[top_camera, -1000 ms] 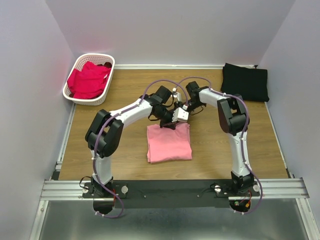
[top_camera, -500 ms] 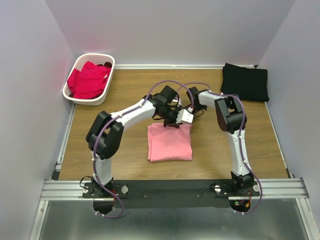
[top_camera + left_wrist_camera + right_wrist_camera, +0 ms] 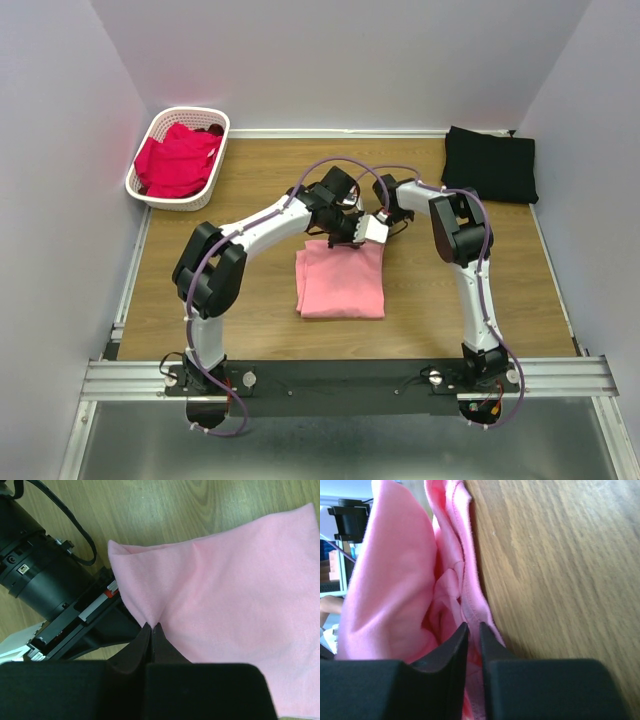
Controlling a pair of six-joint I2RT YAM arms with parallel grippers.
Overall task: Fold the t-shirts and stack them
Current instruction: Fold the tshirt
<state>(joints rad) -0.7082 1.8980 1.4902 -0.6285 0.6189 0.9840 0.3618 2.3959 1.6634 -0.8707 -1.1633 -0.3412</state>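
While left end effector (image 3: 151, 625) and right end effector (image 3: 473, 625) pinch pink t-shirt (image 3: 340, 285), white basket (image 3: 168, 200) holds magenta t-shirts (image 3: 175, 160)

A robotics lab test cell: plain white panels (image 3: 60, 200) enclose a wooden tabletop (image 3: 420, 300), with left arm (image 3: 260, 225) and right arm (image 3: 462, 235) bolted to an aluminium rail (image 3: 350, 368).

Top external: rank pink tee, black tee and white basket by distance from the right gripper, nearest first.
1. Pink tee, centre: the right gripper is pinching its far edge.
2. Black tee, far right corner, on this gripper's own side.
3. White basket, far left corner, on the opposite side.
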